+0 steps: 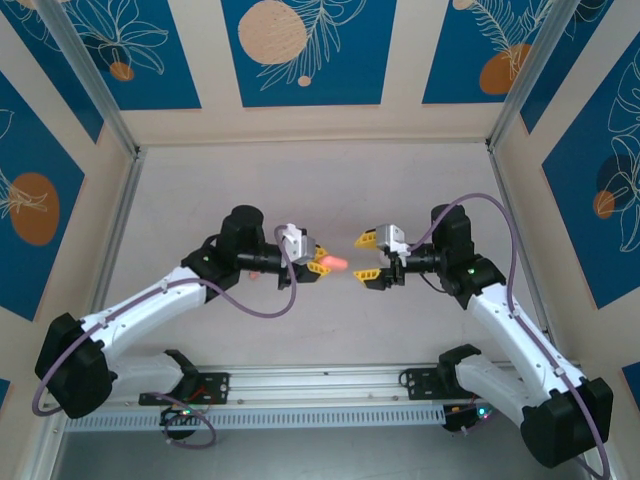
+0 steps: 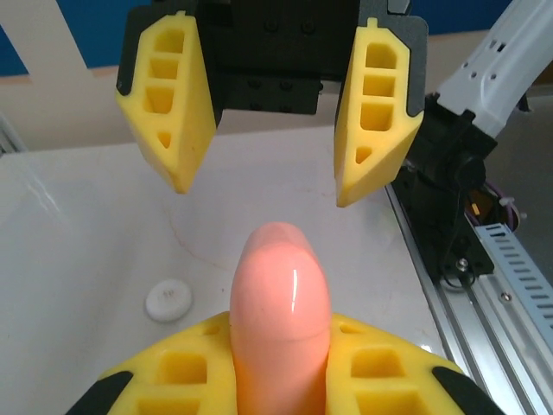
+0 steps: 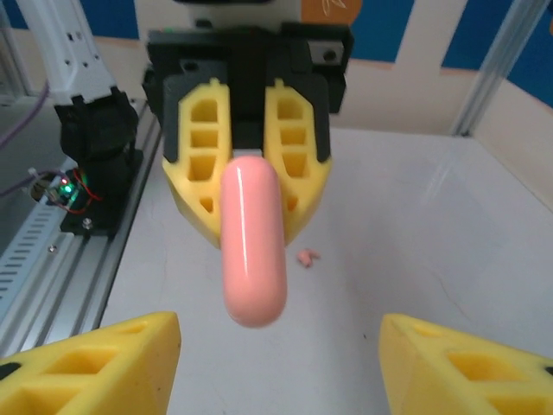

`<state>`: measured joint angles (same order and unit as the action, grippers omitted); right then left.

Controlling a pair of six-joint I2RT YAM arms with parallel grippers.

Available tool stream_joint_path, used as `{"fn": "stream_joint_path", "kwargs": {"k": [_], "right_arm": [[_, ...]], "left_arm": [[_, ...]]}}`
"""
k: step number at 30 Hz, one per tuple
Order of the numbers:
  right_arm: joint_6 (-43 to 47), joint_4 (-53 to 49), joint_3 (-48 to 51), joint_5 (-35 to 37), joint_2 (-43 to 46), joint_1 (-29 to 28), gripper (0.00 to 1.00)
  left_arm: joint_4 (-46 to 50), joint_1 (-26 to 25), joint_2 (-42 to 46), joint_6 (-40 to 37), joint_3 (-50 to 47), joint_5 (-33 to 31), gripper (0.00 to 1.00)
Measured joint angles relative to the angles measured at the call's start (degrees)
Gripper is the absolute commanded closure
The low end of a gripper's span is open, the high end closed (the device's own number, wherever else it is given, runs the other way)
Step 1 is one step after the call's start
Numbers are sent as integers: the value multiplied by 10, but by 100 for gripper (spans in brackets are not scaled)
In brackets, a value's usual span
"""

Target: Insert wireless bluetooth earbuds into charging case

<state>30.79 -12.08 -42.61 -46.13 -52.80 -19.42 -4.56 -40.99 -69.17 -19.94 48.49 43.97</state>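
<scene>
The left hand [image 1: 322, 263] was shut tight on the charging case [image 3: 252, 251], up off the worktop [image 1: 330, 190] near the middle of the top picture. The pink case stuck out past the yellow fingers [image 3: 183, 186] and pointed at the right hand [image 1: 362, 259]. The right hand was open wide, just beside the tip of the case, not touching it. A tiny pink earbud [image 3: 306, 258] lay on the worktop near the middle of the right wrist picture. A small white round thing [image 2: 168, 300] lay at the lower left of the left wrist picture.
</scene>
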Motion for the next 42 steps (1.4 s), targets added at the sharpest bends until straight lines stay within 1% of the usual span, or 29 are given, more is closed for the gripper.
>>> {"fn": "stream_joint_path", "kwargs": {"k": [7,15,27,30,32,33,37,39,42], "right_arm": [[-31,48,0,-51,-21,-1,47],[-50,81,0,-69,-43,-11,52],[-61,95,-1,-83,-72,-23,68],[-61,95,-4,-84,-76,-23,75],[-57,89,-8,-83,-78,-23,80],[-53,83,-12,-83,-81,-23,82],[-26,41,-32,-82,-89,-23,83],[-2,9,-46,-81,-90,-23,83],[53,-53,-71,-77,-90,-23,83]], "left_arm": [[-80,0,0,50,-21,9,91],[-123,1,-4,77,-24,21,91],[-135,1,-13,90,-25,30,91],[-135,1,-13,91,-25,32,91],[-135,2,-13,91,-25,32,88],[-134,3,-13,91,-25,33,85],[-134,4,-14,86,-25,34,64],[-125,4,-14,84,-25,34,60],[-96,4,-14,69,-23,34,60]]}}
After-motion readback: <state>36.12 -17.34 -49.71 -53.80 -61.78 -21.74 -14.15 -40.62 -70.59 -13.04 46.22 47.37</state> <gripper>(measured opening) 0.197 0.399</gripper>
